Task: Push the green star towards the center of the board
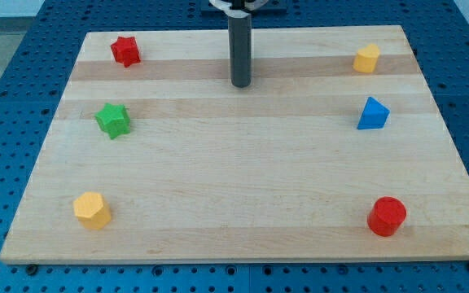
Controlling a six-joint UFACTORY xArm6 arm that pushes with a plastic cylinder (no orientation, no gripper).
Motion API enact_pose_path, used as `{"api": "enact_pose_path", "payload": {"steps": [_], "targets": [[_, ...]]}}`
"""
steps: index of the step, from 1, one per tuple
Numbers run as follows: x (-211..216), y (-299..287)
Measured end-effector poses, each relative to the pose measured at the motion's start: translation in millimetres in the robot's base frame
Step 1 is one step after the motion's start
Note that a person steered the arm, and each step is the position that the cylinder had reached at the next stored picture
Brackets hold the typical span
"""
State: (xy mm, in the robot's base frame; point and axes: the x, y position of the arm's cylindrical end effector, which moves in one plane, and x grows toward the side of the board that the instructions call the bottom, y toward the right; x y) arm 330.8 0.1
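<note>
The green star (113, 120) was a small, bright green block with blunt points, lying flat on the worktop (243, 187) near its left edge. It sat well to the view's left of my tip (241, 84) and somewhat lower, apart from it, with bare wood between them.

The arm carried no fingers, only a dark upright rod; my tip rested on the wood near the top edge, about midway across, touching no block.

A red star (125, 50) lay left of my tip, close to the top-left corner, above the green star. A yellow block (367, 59) lay right of my tip near the top-right corner, with a blue triangle (373, 114) below it. A yellow hexagon (92, 210) sat near the bottom-left corner, a red cylinder (387, 216) near the bottom-right. All blocks hugged the edges; the middle, below my tip, lay open.
</note>
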Motion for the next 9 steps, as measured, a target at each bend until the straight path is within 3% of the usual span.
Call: {"api": "enact_pose_path", "payload": {"steps": [1, 2, 3, 7, 9], "targets": [[8, 66], [8, 66], [36, 25], [236, -158], [152, -184]]}}
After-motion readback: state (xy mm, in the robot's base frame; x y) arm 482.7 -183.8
